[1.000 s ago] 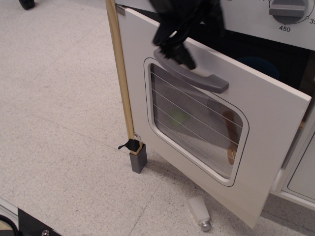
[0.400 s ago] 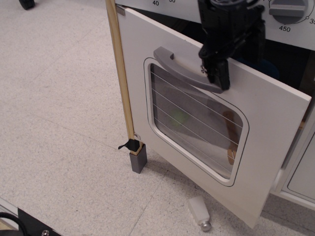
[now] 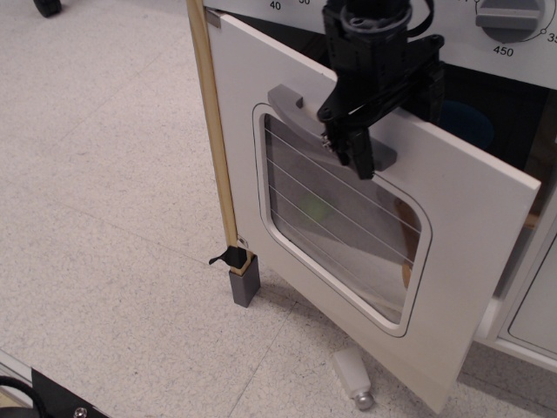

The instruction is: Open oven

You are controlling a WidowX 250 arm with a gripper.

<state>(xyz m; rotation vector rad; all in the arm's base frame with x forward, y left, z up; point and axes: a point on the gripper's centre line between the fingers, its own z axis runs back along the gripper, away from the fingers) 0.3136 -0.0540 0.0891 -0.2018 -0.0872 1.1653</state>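
Couldn't see the arm above the black claw (image 3: 352, 148); cut off at top edge. Claw tips sat right on the grey handle (image 3: 305, 113) and hid its middle, so only the left end and a bit of the right end showed. Couldn't tell how wide the claw was, or if it really had hold of the handle; tips dark and bunched together. Dials (image 3: 509, 17) cut off at top, w/ just "450" and part of "40" to read. Inside of the oven (image 3: 470, 218) dark; a blue blob in there, too dim to name. Through the wire window (image 3: 344, 218) a faint green spot and a brown bit at the right, both blurry.

Vs. a moment before: claw was further left along the handle and a little lower. Door had swung out a bit more, its right edge now nearer the camera and the dark gap behind it wider. Brown thing behind the glass showed less than before. Small white bottle (image 3: 352, 376) w/ grey cap lay on the same spot, just under the door's bottom corner.

No worktop here; oven stood on a pale speckled floor (image 3: 104, 174) w/ thin tile lines. Pale wood post (image 3: 211, 122) ran down the door's left side to a grey foot (image 3: 244, 283) w/ a black scrap beside it. White cabinet panel (image 3: 535, 309) at far right, partly cut off.
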